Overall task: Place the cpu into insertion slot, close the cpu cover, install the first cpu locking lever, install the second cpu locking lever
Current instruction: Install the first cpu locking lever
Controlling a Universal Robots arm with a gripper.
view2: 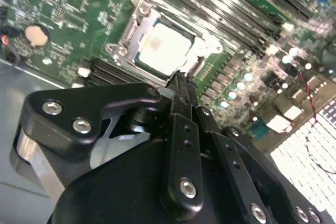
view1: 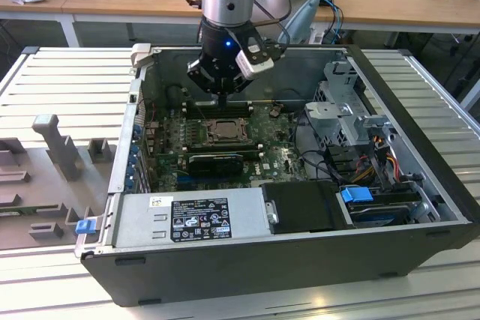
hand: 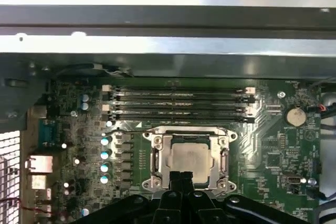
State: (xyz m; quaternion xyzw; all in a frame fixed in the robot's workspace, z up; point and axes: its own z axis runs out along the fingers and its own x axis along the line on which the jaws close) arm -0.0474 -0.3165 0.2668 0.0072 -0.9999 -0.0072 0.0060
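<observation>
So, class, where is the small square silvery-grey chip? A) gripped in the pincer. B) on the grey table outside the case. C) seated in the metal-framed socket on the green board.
C: the small square silvery-grey chip lies flat inside the square metal-framed socket, with the black pincer near its edge.

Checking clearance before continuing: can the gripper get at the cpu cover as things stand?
Likely yes: in the first wrist view the gripper hangs close above the cpu cover, with nothing between them.

Silvery-grey cpu point(hand: 191, 157) inside a silver cpu cover point(hand: 157, 157) — green motherboard point(hand: 262, 129), black tool point(view2: 178, 81) — dark memory slots point(hand: 178, 103) in parallel stripes.
</observation>
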